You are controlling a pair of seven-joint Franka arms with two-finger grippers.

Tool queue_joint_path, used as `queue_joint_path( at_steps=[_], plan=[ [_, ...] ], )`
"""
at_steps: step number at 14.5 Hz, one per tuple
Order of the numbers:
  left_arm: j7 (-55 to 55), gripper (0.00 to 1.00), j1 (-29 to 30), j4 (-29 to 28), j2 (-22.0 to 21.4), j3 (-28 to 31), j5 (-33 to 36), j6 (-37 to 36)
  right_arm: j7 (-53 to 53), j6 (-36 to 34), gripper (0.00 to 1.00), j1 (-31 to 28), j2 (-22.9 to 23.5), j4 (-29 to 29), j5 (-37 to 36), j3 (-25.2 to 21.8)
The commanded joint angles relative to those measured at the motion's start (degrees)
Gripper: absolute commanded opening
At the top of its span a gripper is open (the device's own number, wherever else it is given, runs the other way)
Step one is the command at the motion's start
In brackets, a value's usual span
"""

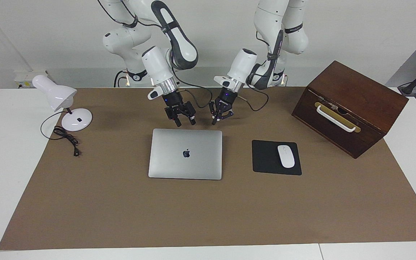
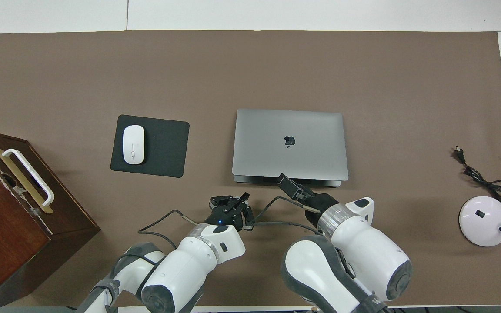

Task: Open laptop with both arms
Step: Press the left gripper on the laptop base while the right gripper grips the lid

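Brown mat (image 1: 121,202); laptop (image 1: 185,153) shut.

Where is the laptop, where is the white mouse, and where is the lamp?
laptop (image 1: 185,153): facing view, on the middle of its closed lid, at the logo.
white mouse (image 1: 286,156): facing view, on the middle of its top.
lamp (image 1: 77,119): facing view, on its round white base.

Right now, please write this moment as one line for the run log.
laptop: shut, flat on table | right gripper: open, over the laptop's edge nearest the robots | left gripper: closed, near same edge | no contact yet
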Motion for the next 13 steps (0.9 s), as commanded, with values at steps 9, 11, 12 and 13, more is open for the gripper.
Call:
queue_joint_path(
  at_steps=[9,11,12,13],
  plan=[
    [0.9,0.0,1.5,4.7,6.0,0.5,-0.5,1.3,-3.9,0.4,1.0,-2.2,1.3,1.9,1.6,0.2],
    [1.0,0.0,2.1,6.1,6.8,0.4,-0.3,1.3,-4.0,0.4,1.0,-2.3,1.4,2.2,1.6,0.2],
    [1.0,0.0,2.1,6.5,7.4,0.4,-0.3,1.3,-4.0,0.4,1.0,-2.3,1.6,2.3,1.6,0.2],
    [1.0,0.0,2.2,6.9,7.8,0.5,-0.3,1.3,-4.0,0.4,1.0,-2.3,1.6,2.3,1.6,0.2]
  ],
)
